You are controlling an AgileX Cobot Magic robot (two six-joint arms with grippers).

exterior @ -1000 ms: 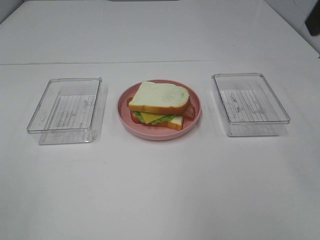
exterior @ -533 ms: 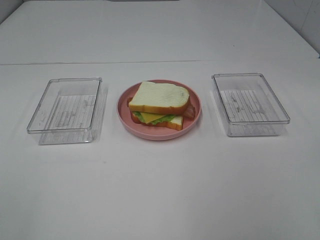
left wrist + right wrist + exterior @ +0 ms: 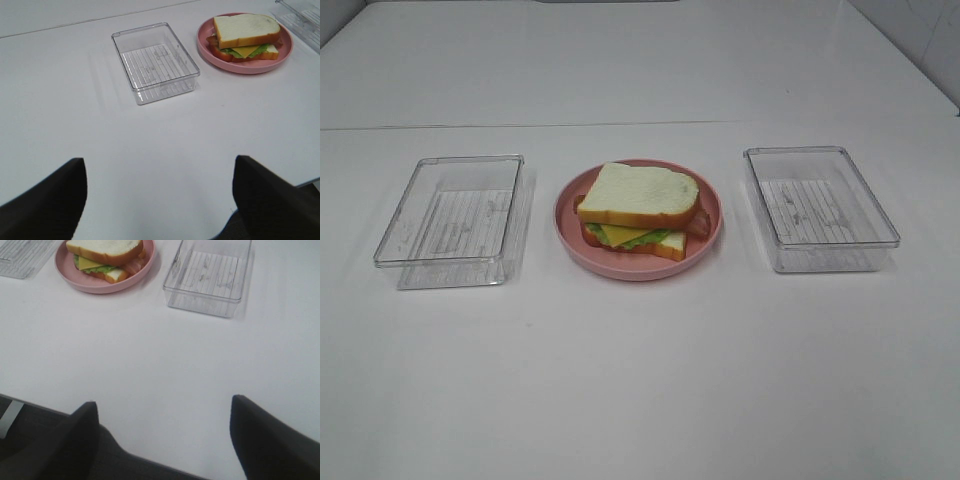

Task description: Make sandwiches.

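Your left hand (image 3: 159,200) and right hand (image 3: 162,437) both hang spread wide and empty above the white worktop (image 3: 640,380), well short of the sandwich (image 3: 638,210) ahead on its pink plate (image 3: 570,235) between two clear trays (image 3: 450,220).

We record one change. One second ago a dark, blurred shape stood at the right margin of the high view, just beyond the far right corner of the flat white bench (image 3: 640,380). It had left the view by half a second ago and is not there now. That spot now shows only the pale tiled surface (image 3: 945,45) behind the bench. We could not tell what the dark shape was.
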